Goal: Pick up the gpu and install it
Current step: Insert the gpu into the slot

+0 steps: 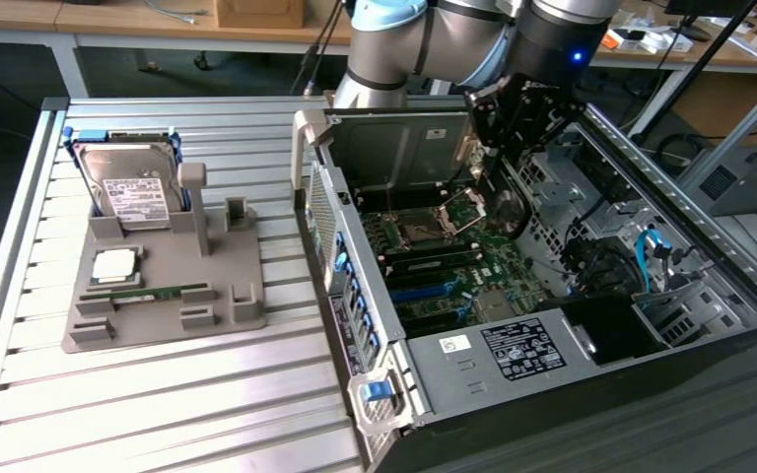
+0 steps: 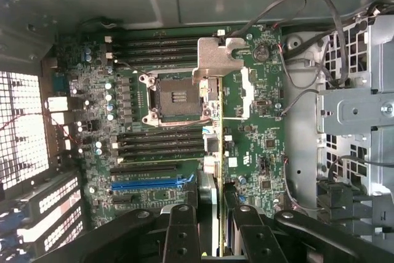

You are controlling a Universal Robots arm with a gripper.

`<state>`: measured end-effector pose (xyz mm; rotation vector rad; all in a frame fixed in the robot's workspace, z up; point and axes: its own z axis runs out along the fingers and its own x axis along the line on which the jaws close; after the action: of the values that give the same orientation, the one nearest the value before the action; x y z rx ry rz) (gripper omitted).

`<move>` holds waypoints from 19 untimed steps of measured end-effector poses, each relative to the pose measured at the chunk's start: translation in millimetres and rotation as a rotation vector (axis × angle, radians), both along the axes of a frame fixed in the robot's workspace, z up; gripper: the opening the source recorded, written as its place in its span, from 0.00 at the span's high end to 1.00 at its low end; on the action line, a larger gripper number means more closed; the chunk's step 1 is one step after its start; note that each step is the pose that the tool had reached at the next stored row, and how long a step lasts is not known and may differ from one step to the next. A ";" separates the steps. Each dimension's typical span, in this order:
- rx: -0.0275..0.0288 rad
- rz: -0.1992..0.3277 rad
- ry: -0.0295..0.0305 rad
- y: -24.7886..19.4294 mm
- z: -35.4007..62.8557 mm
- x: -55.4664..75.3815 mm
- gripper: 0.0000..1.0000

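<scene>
The end effector (image 2: 212,217) was clamped on the gpu (image 2: 217,66). Its two fingers (image 2: 181,232) pinched the card edge-on, the silver bracket at the card's outer end. The card hung inside the open computer case (image 1: 484,389), above the motherboard (image 2: 258,146) and apart from it, its thin green edge passing just beside the empty processor socket (image 2: 172,98).

In the exterior view the blue slot (image 1: 425,292) lay at about seven o'clock from the end effector, nearer the case's front, with nothing plugged into it.

Farther off, at nine o'clock from the case, a grey holder (image 1: 155,320) sat on the worktop (image 1: 155,414). It carried a hard drive (image 1: 135,192) standing upright, a square chip (image 1: 113,264) and a memory stick (image 1: 155,293).

Judged from this, the pick-up was done and the card had been brought into the case. The installing was not: the card was not yet seated in any slot.
</scene>
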<state>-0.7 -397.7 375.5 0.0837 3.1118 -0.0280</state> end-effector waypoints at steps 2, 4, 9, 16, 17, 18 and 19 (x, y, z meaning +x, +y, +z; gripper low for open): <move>0.0000 0.016 0.0000 0.0 0.0 0.0 0.73; 0.0000 0.034 0.0000 0.0 0.0 0.0 0.73; -0.0001 0.092 0.0000 0.0 0.0 0.0 0.73; 0.0000 0.151 0.0000 0.0 0.0 0.0 0.73; 0.0000 0.156 0.0000 0.0 0.0 0.0 0.73; -0.0001 0.161 0.0000 0.0 0.0 0.0 0.73; 0.0000 0.171 0.0000 0.0 0.0 0.0 0.73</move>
<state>-0.7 -397.7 375.5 -0.1829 3.1061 -0.0241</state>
